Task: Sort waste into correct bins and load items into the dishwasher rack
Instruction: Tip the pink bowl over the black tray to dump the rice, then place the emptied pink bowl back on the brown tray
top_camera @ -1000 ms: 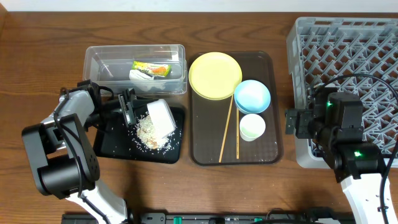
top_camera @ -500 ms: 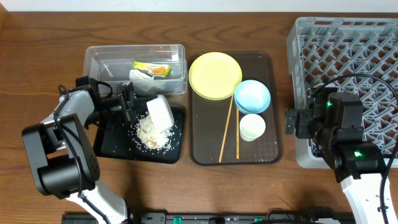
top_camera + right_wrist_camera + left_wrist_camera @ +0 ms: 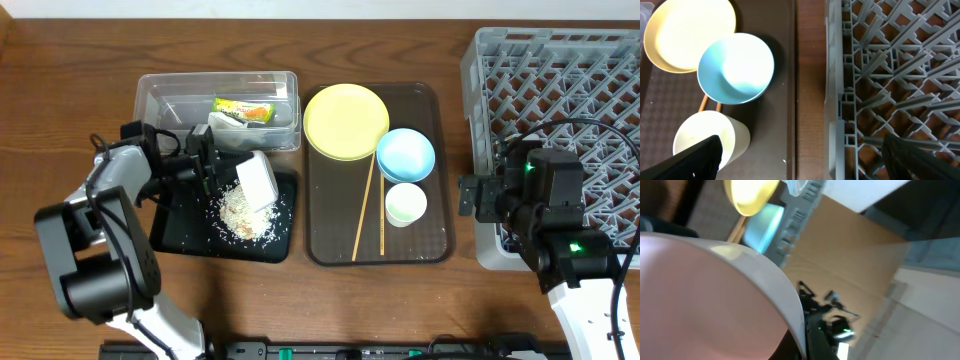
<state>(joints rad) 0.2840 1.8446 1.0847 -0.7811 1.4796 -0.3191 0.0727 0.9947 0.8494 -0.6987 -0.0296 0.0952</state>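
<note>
Overhead, pinkish-white bowl [image 3: 258, 185] tilts in left gripper [image 3: 213, 172] over black tray [image 3: 180, 226].

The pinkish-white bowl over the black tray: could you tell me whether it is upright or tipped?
Tipped: the pinkish-white bowl leans on its side above whitish rice-like scraps heaped on the shallow black rectangular tray.

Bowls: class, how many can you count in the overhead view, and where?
2. The light blue bowl sits on the brown serving tray beside the yellow plate; the pinkish-white bowl is tilted in the left gripper over the black tray. None appears hidden.
</note>
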